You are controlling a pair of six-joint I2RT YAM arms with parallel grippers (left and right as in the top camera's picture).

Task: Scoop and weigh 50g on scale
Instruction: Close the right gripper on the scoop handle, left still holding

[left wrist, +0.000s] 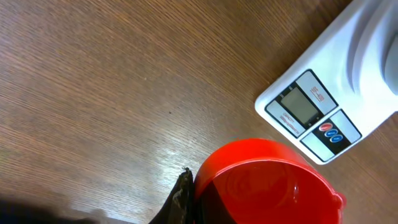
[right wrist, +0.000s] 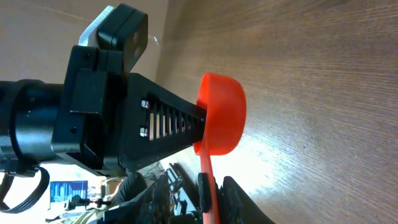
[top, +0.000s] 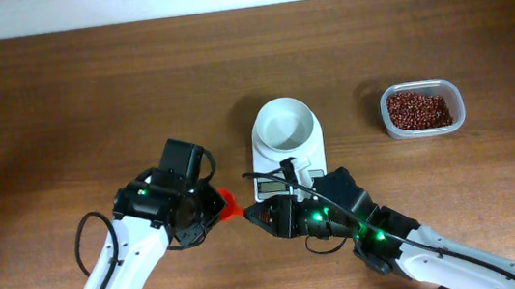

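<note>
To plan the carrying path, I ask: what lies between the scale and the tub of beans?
Only bare wooden table lies between the scale and the tub of beans. The overhead view shows this.

One scale (top: 289, 160) with one bowl (top: 283, 124), one display (left wrist: 300, 107) and two blue buttons (left wrist: 333, 135). One tub (top: 457, 93) of beans (top: 418, 110), too many to count, and one red scoop (left wrist: 261, 180). Two grippers: left gripper (top: 218, 205), right gripper (top: 254, 213).
</note>
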